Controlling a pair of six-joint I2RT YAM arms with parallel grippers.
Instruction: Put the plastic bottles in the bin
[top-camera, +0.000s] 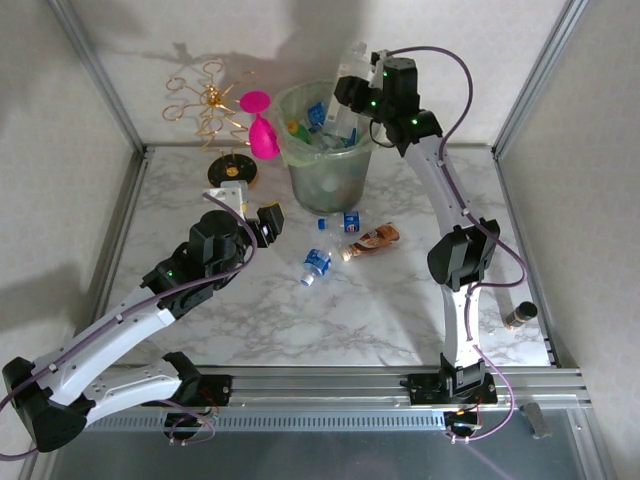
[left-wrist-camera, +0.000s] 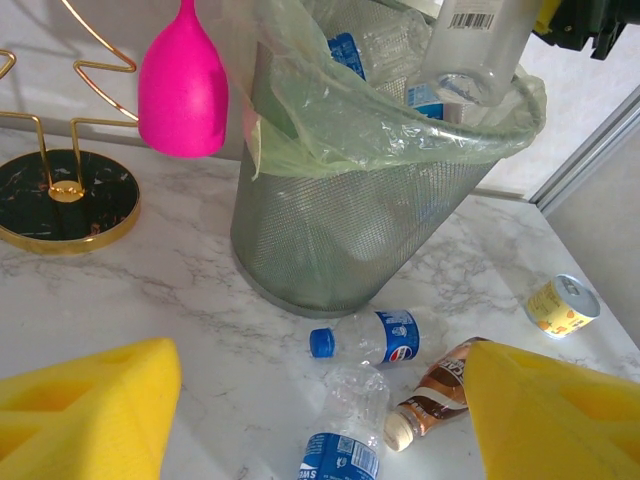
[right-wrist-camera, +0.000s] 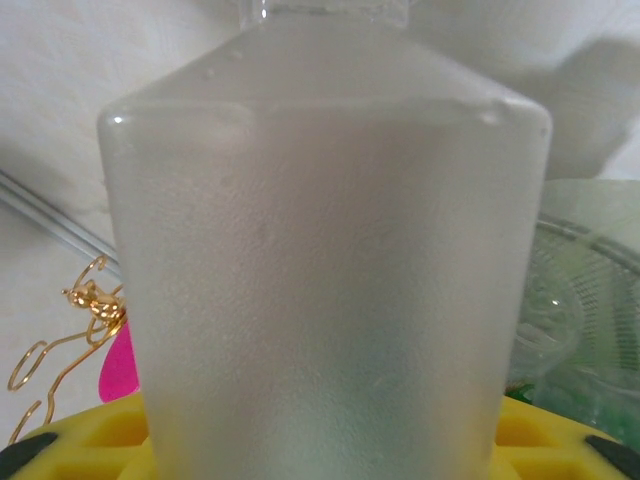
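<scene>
My right gripper (top-camera: 352, 88) is shut on a frosted clear plastic bottle (right-wrist-camera: 320, 280) and holds it over the right rim of the bin (top-camera: 325, 150); the bottle (left-wrist-camera: 475, 45) hangs neck-up there. The bin (left-wrist-camera: 340, 210) is a lined mesh bucket with several bottles inside. Three bottles lie on the table in front of it: a blue-capped Pepsi one (left-wrist-camera: 378, 335), a clear one with a blue label (left-wrist-camera: 348, 425) and a brown one (left-wrist-camera: 437, 392). My left gripper (top-camera: 270, 222) hovers open just left of them, its yellow fingers (left-wrist-camera: 90, 410) wide apart with nothing between them.
A pink goblet (left-wrist-camera: 182, 85) hangs on a gold wire stand (left-wrist-camera: 62, 195) left of the bin. A small yellow can (left-wrist-camera: 561, 305) lies right of the brown bottle. A small dark container (top-camera: 520, 316) stands near the table's right edge.
</scene>
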